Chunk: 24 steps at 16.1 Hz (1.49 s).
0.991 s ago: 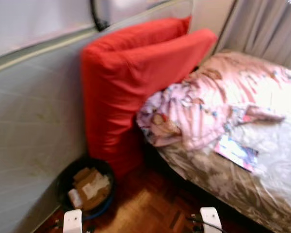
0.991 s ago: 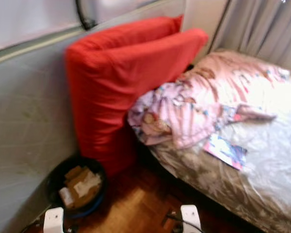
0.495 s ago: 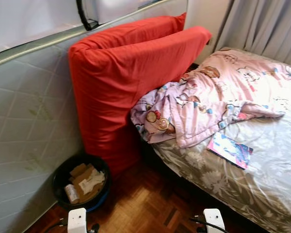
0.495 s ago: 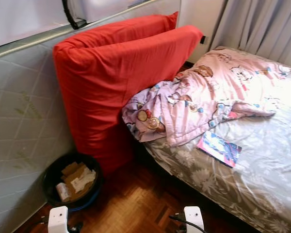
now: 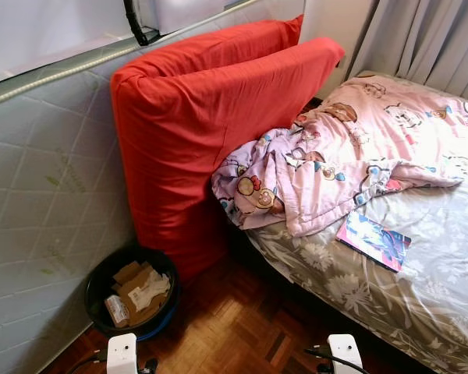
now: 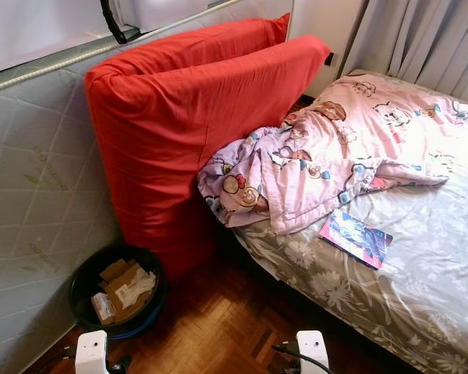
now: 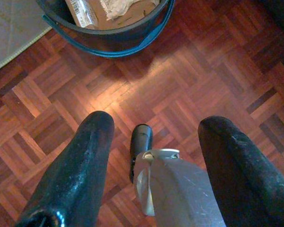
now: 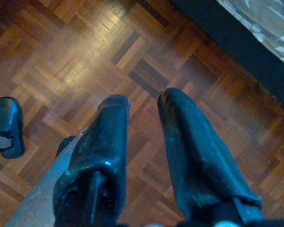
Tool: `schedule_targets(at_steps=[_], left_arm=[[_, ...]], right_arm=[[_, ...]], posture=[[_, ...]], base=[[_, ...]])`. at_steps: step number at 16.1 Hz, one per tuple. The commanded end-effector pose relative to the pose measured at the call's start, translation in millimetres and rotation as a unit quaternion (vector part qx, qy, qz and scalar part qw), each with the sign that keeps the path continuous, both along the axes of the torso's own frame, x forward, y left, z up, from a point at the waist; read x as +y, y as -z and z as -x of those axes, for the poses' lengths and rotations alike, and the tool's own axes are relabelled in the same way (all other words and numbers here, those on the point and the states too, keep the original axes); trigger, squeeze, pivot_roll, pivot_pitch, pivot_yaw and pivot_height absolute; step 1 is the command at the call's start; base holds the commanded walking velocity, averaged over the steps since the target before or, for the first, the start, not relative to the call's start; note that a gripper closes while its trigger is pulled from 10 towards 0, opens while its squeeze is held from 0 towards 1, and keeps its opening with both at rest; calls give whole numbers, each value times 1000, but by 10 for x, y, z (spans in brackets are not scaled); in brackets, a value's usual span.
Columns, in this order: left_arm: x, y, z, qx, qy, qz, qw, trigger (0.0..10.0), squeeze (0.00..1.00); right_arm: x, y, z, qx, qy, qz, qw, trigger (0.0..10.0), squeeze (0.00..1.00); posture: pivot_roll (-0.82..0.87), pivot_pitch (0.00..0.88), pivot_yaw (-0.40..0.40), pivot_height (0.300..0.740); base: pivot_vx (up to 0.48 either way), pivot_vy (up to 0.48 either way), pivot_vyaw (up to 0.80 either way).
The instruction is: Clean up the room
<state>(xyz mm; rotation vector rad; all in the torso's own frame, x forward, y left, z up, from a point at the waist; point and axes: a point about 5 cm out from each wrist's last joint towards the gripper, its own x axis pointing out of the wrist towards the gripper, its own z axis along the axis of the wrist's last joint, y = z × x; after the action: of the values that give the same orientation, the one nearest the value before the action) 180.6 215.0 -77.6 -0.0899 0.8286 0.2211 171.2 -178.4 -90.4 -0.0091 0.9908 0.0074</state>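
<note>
A crumpled pink cartoon blanket [image 5: 335,156] lies bunched at the head of the bed [image 5: 421,304], which has a grey floral sheet. A colourful magazine [image 5: 373,241] rests flat on the sheet just below the blanket. On the parquet at the lower left stands a black bin [image 5: 131,290] holding cardboard and paper scraps; its rim [image 7: 109,38] also appears in the left wrist view. My left gripper [image 7: 156,122] hangs over the floor, open and holding nothing. My right gripper [image 8: 144,99] hangs over the parquet beside the bed's dark base, open by a narrow gap, with nothing in it.
A big red cushion [image 5: 210,132] leans against the wall between bin and bed. A quilted white mattress [image 5: 47,202] stands along the left wall. Grey curtains [image 5: 429,39] hang behind the bed. Parquet floor [image 5: 242,327] lies open in front of me.
The view was blurred a second ago and is sharp now, with only a slight camera shift. Nothing in the room has moved.
</note>
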Motion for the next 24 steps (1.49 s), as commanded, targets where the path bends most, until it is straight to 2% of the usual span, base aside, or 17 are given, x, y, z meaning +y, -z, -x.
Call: schedule_targets(at_steps=[1,4,5,6,10,12,14,18,22,24], left_arm=[[103,-13,-36,37,26,-1,999,10000,0],[103,-13,-36,37,26,-1,999,10000,0],[125,-90,-151,-1,25,-9,1000,10000,0],[162,-231,-336,-64,22,-21,998,10000,0],[149,-296,-440,-81,30,-23,996,10000,0],[131,-316,-504,-67,39,-21,997,10000,0],[103,-257,-430,-51,46,-14,998,10000,0],[99,-243,-413,-46,49,-10,998,10000,0],[91,-241,-418,-42,48,-7,998,10000,0],[68,-208,-371,-38,51,-6,998,10000,0]], right_arm=[[-306,-255,-414,-66,86,-32,994,10000,0],[-306,-255,-414,-66,86,-32,994,10000,0],[-312,-286,-445,-95,96,-33,990,10000,0],[-328,-344,-492,-143,111,-32,983,10000,0],[-323,-353,-501,-150,112,-38,981,10000,0],[-322,-342,-492,-142,114,-45,982,10000,0],[-316,-323,-476,-131,115,-50,983,10000,0],[-327,-298,-450,-114,129,-43,984,10000,0],[-322,-291,-445,-107,126,-45,985,10000,0],[-321,-286,-441,-102,121,-43,986,10000,0]], posture=[[18,0,-16,740],[18,0,-16,740],[17,0,-17,740],[17,0,-17,740],[17,0,-17,740],[19,0,-19,740],[17,0,-19,740],[20,0,-21,740],[16,0,-19,740],[16,0,-19,740]], base=[[0,0,0],[0,0,0],[0,0,0],[0,0,0],[0,0,0],[0,0,0],[0,0,0],[0,0,0],[0,0,-788],[0,0,-788]])
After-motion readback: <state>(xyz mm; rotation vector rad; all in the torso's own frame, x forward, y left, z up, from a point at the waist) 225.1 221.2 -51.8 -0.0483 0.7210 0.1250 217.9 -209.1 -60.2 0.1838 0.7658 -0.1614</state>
